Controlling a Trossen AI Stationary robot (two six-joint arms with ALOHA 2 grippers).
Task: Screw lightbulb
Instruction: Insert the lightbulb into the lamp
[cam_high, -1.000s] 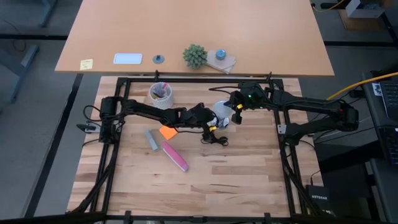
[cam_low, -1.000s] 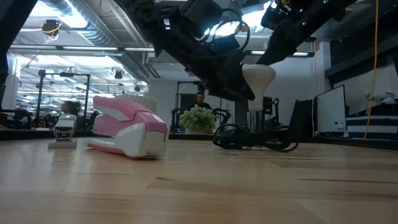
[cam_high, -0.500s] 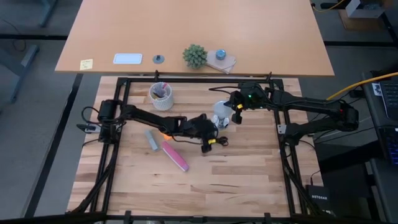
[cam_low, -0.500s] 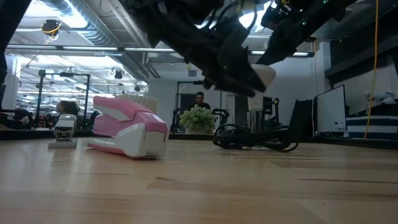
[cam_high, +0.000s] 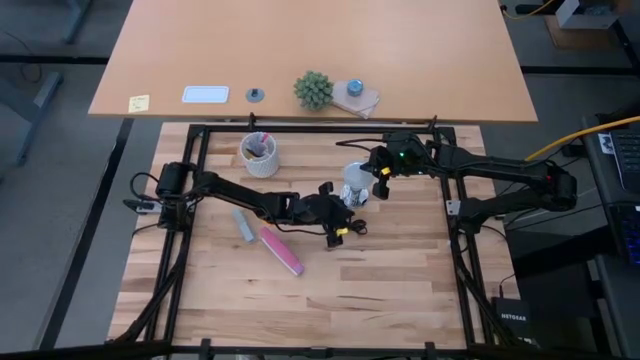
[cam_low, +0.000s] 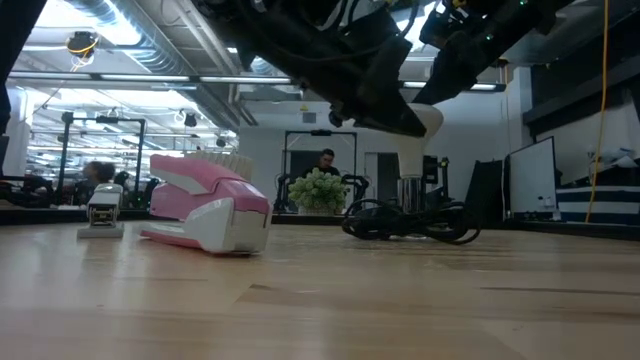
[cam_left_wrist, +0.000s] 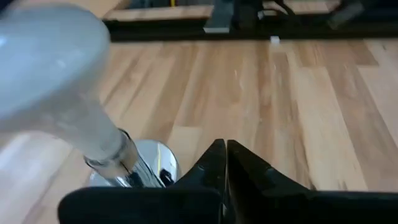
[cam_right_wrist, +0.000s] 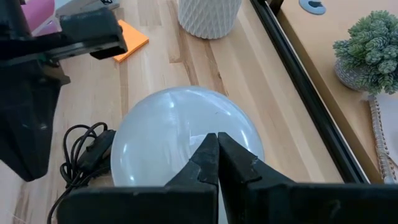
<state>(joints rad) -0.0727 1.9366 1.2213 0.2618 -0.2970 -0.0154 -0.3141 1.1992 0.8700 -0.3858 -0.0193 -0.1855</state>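
The left end effector (cam_high: 325, 190) has let go of the lightbulb (cam_left_wrist: 53, 74) and backed off beside it, fingers together. The bulb stands in its socket (cam_left_wrist: 140, 168) mid-table, the right end effector (cam_high: 372, 183) hovering closed over it. Probably re-gripping for another twist next.

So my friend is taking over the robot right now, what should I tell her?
Left gripper: shut, empty, beside the lightbulb.
Right gripper: shut, empty, just above the bulb's round top.
The lightbulb stands with its base in the shiny metal socket mid-table, black cord beside it.
Done: bulb seated in the socket.
Left: can't tell if it's fully tight, so check that.
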